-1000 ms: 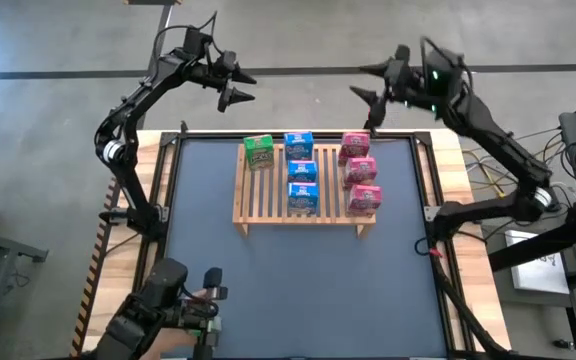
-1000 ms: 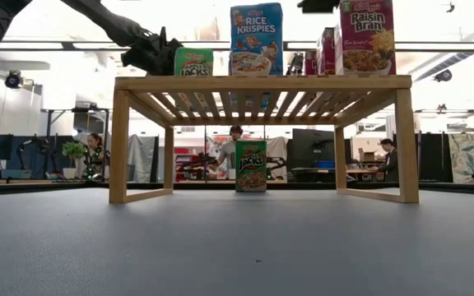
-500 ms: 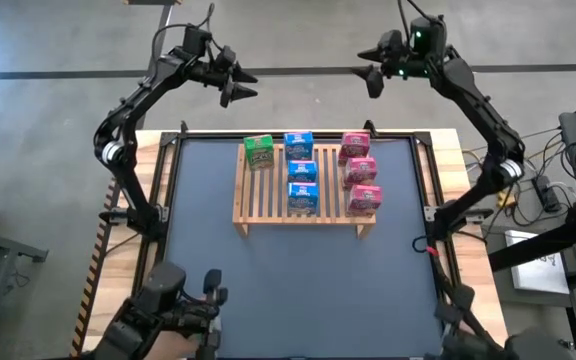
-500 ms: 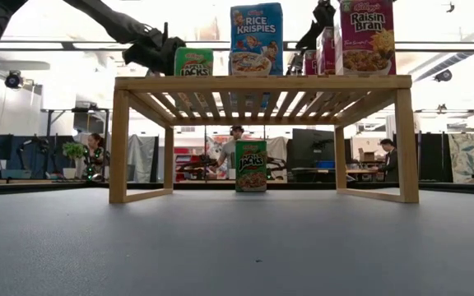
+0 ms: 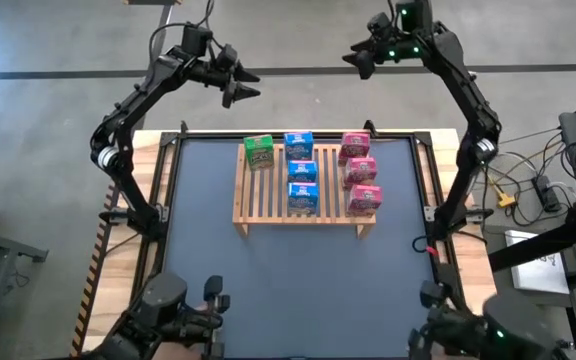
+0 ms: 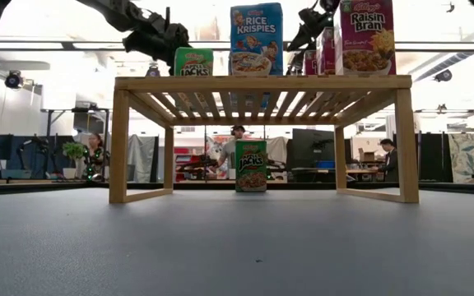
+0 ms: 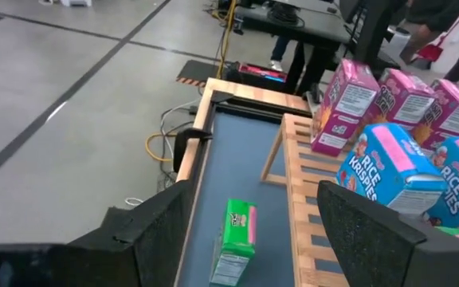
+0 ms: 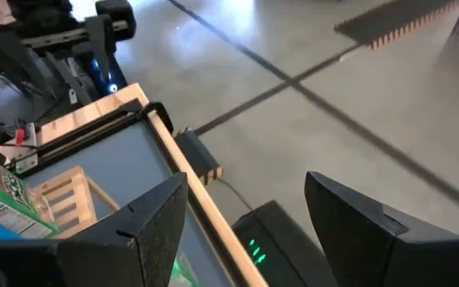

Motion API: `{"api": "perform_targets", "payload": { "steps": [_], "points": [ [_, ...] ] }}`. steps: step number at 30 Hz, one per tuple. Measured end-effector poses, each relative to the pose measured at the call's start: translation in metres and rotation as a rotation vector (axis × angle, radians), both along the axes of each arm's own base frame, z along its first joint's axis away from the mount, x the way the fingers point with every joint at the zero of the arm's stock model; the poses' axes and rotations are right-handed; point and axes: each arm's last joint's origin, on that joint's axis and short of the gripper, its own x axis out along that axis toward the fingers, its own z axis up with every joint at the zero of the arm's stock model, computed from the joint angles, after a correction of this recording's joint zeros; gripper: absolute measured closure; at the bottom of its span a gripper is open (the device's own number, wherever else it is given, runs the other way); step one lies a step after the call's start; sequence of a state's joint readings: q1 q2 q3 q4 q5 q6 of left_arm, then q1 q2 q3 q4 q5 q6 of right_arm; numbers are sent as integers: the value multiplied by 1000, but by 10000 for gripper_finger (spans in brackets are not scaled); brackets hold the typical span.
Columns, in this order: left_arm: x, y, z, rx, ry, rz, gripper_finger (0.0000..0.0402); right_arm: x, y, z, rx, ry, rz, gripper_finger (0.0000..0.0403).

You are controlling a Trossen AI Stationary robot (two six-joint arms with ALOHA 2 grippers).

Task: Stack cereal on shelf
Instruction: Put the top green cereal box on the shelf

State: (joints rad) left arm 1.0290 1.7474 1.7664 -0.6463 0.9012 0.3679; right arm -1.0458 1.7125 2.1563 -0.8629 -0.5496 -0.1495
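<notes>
The light-wood shelf [image 5: 298, 205] stands mid-table. On its slats stand one green cereal box [image 5: 259, 152], three blue boxes [image 5: 301, 171] in a row and three pink boxes [image 5: 359, 171] in a row. Another green box [image 7: 236, 232] stands upright on the tabletop by the shelf's far side; it also shows under the shelf in the low view [image 6: 251, 166]. My left gripper [image 5: 239, 86] is open and empty, high above the table's far edge left of the shelf. My right gripper [image 5: 360, 60] is open and empty, high beyond the far edge.
The dark grey tabletop [image 5: 298, 290] has a raised wooden frame [image 5: 168, 170] around it. Cables lie off the table's right side [image 5: 528, 185]. In the low view, people and desks show in the room behind [image 6: 93, 156].
My right gripper has sunk slightly and gone away from the shelf, beyond the table's far edge and a little toward the left, staying open. My left gripper has risen slightly. The boxes have stayed where they were.
</notes>
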Motion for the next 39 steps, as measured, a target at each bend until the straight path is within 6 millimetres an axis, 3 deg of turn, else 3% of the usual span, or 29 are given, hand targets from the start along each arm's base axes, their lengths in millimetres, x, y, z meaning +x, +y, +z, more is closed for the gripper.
{"api": "perform_targets", "payload": {
  "steps": [11,25,33,39],
  "points": [
    [5,20,-28,-96,42,30,151,6,-22,-23,105,161,47,161],
    [4,41,-65,-283,74,44,169,-32,-59,-68,287,288,12,181],
    [9,46,-86,-371,104,24,169,-25,-71,-95,391,286,79,204],
    [12,49,-98,-433,99,4,169,-25,-74,-100,402,275,88,204]
  ]
}}
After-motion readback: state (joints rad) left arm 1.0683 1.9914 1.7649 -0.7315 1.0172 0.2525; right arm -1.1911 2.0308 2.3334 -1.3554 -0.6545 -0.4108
